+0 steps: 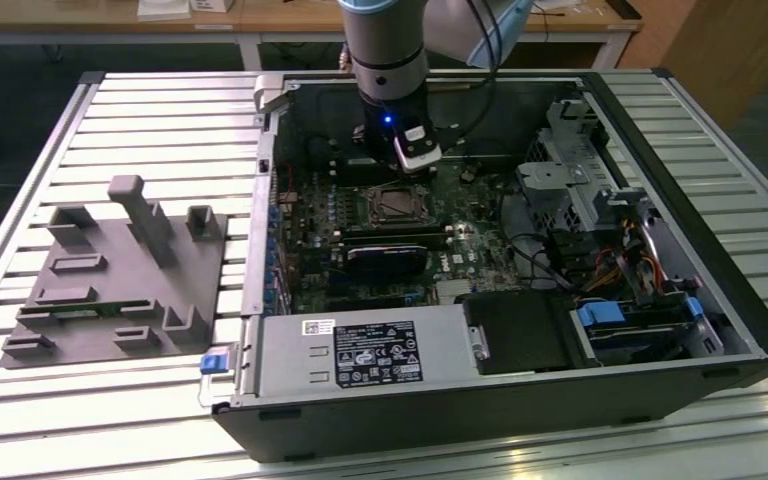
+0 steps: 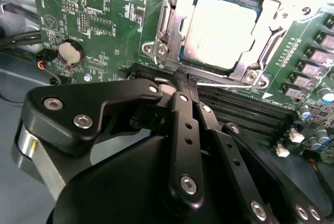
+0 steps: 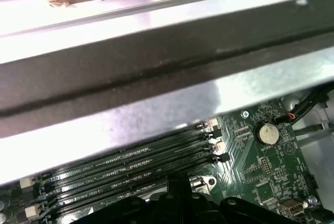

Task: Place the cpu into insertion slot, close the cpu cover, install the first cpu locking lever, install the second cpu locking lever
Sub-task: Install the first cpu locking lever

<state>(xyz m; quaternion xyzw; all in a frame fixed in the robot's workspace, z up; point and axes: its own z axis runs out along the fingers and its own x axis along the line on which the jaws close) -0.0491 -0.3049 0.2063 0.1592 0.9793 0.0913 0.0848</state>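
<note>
Cpu (image 2: 223,30) sitting in insertion slot (image 2: 168,35), cpu cover (image 2: 271,21) lying down over it. Claw (image 2: 183,79) closed, gripping nothing, tips hovering at thin locking lever (image 2: 229,85) beside memory slots (image 2: 245,110). Judging lever step in hand; calling for hooking lever under catch.

Memory slots (image 2: 245,110) crowding the hand (image 2: 183,78)

You see a slatted metal table (image 1: 117,100) carrying the open computer case (image 1: 518,400) beneath the gripper (image 1: 418,165), with a grey fixture block (image 1: 117,290) well aside.
</note>
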